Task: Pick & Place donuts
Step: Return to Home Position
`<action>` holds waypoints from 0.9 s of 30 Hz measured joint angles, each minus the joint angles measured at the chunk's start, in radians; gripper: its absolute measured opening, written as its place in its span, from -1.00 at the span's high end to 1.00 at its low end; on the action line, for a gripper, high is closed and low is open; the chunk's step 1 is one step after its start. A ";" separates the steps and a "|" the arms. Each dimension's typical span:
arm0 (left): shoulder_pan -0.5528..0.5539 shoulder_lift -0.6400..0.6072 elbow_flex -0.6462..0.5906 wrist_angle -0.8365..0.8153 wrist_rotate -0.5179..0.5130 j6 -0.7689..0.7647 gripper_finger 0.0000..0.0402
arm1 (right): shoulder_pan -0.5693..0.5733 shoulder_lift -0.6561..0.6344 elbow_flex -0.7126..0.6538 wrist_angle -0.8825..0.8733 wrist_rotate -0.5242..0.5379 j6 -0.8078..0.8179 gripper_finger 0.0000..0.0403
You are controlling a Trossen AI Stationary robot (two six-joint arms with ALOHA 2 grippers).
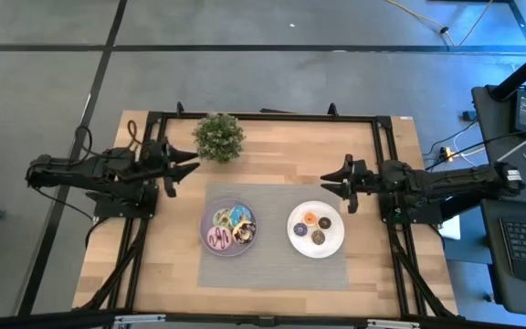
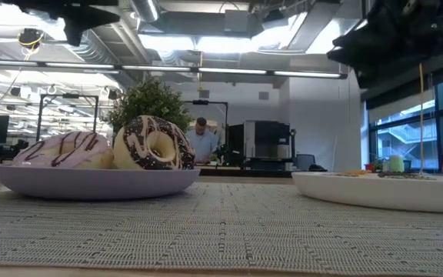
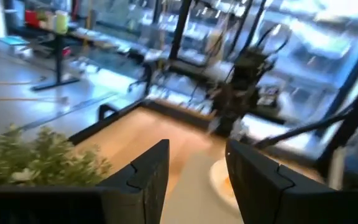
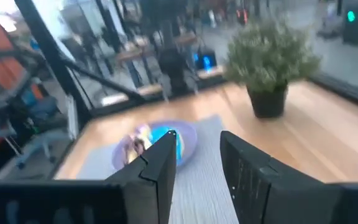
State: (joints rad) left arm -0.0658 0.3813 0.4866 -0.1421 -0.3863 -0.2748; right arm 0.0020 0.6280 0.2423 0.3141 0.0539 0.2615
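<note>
Left gripper [image 1: 193, 162] hangs over bare wood just beside the potted plant [image 1: 219, 137], fingers parted, empty; on the grey mat [image 1: 272, 270] the lilac plate [image 1: 203, 219] carries the large donuts [image 1: 231, 227] crowded together, one chocolate-and-white ring [image 2: 154, 144] tilted on edge; a strip of mat separates it from the white plate [image 1: 333, 244], holding four small donuts [image 1: 314, 228] lying flat; right gripper [image 1: 325, 185] hovers near that plate's rim, fingers apart, gripping nothing.

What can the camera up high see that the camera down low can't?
Only the high view shows the floor, and the left gripper and right gripper open at the sides of the table. Only the low view shows a person and ceiling lights behind. Both show the purple plate with donuts, the white plate and the plant.
</note>
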 joint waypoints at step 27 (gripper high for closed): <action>0.084 -0.380 -0.478 0.278 0.045 -0.017 0.25 | -0.040 -0.286 -0.154 0.046 0.097 -0.013 0.37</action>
State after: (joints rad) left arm 0.0181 0.0013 0.0082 0.1357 -0.3410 -0.2914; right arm -0.0376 0.3417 0.0881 0.3599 0.1505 0.2483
